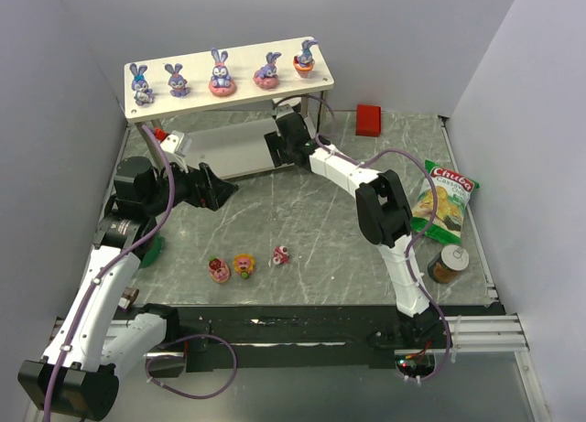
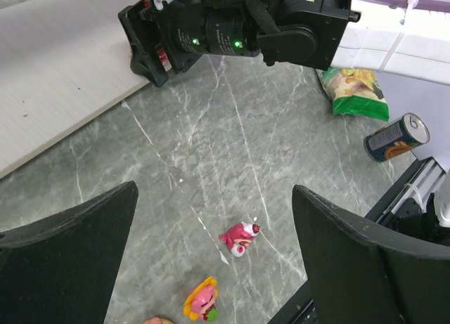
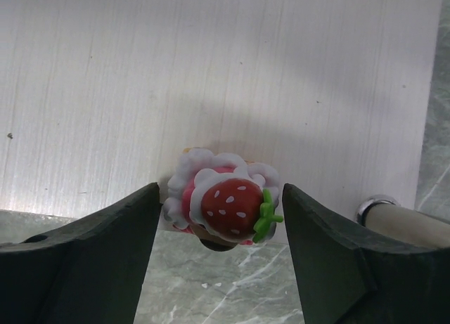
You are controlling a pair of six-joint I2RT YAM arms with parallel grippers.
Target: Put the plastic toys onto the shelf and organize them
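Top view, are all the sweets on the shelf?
No, three sweets lie on the table, well short of the shelf.

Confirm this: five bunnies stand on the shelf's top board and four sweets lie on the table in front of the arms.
No. Only three sweets lie on the table, as the top external view shows. The fourth, the strawberry sweet, is between the right claw's fingers at the edge of the shelf's lower board. The five bunnies do stand on the top board.
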